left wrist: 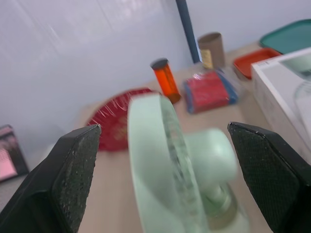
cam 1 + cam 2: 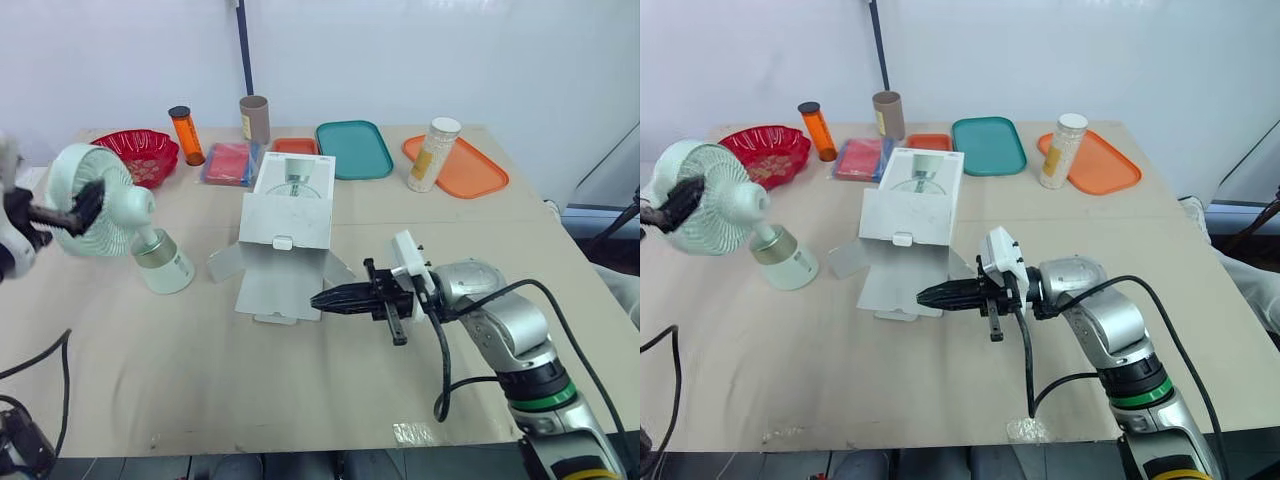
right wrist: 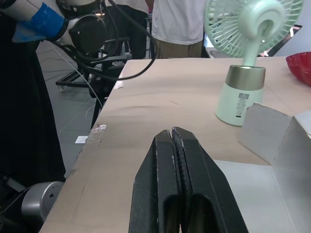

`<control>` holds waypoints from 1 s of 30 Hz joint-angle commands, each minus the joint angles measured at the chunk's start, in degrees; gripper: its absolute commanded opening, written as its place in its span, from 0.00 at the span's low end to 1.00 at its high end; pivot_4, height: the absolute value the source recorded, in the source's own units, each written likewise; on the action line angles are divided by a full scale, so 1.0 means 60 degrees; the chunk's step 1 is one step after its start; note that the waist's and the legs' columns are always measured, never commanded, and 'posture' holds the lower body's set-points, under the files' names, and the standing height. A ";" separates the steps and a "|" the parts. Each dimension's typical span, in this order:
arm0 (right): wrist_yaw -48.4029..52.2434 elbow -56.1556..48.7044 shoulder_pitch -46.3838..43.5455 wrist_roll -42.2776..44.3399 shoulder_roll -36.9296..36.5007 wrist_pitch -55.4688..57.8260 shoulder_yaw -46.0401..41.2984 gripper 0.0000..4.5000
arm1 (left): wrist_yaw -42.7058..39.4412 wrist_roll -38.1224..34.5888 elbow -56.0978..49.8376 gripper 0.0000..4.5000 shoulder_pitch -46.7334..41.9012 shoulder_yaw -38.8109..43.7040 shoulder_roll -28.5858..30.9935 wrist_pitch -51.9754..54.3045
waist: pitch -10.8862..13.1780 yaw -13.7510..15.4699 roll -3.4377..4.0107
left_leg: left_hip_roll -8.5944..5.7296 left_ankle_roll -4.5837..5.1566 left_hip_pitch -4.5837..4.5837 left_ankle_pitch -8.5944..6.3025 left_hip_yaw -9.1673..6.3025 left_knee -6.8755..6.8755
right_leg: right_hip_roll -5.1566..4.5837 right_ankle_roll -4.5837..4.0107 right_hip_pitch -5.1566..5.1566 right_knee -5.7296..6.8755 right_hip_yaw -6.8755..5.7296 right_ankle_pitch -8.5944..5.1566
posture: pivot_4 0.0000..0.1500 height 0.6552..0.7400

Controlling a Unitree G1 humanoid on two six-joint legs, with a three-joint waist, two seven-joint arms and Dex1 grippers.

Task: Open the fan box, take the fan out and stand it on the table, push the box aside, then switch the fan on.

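The mint green fan (image 2: 105, 212) stands upright on its base on the table's left side. My left gripper (image 2: 85, 205) is open, its fingers short of the fan's head (image 1: 160, 145) and neither pad touching it. The white fan box (image 2: 285, 222) lies open in the middle of the table with its flaps spread out. My right gripper (image 2: 322, 298) is shut with nothing in it, its tip over the box's front flap (image 3: 272, 184). In the right wrist view the fan (image 3: 242, 92) stands beyond that flap.
Along the back stand a red basket (image 2: 140, 152), an orange bottle (image 2: 186, 135), a brown tube (image 2: 255, 118), a red packet (image 2: 230, 162), a teal tray (image 2: 352, 148) and an orange tray (image 2: 475, 172) with a white jar (image 2: 433, 155). A person (image 3: 180, 19) stands beyond the table's left end.
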 commanded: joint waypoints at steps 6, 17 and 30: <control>-0.0516 -0.0242 -0.0102 0.0006 -0.0070 -0.0074 -0.0517 0.00 | -0.0909 -0.1447 -0.0220 0.99 -0.0574 -0.0513 -0.1724 -0.1414 | 0.0001 0.0002 -0.0008 | 0.0000 -0.0020 -0.0003 0.0008 -0.0001 0.0003 | 0.0000 0.0002 0.0002 0.0001 -0.0001 0.0003 | 1.00 1.00; -0.4213 -0.0836 -0.0489 -0.1432 0.0032 0.1239 -0.0961 0.00 | -0.4225 -0.2183 0.0450 0.99 0.4451 -0.2403 -0.1490 -0.5115 | -0.0001 -0.0014 -0.0003 | 0.0007 -0.0029 -0.0001 0.0010 0.0010 0.0000 | 0.0007 -0.0013 -0.0019 0.0021 0.0011 0.0006 | 1.00 1.00; -0.5978 -0.1552 -0.0324 -0.2167 0.0176 0.3618 -0.0235 0.78 | -0.4525 -0.0947 0.2623 1.00 0.6201 -0.3132 -0.1902 -0.8593 | -0.0002 0.0000 -0.0002 | 0.0007 -0.0015 -0.0013 0.0002 0.0011 -0.0001 | 0.0006 -0.0009 -0.0021 0.0004 0.0012 0.0002 | 1.00 1.00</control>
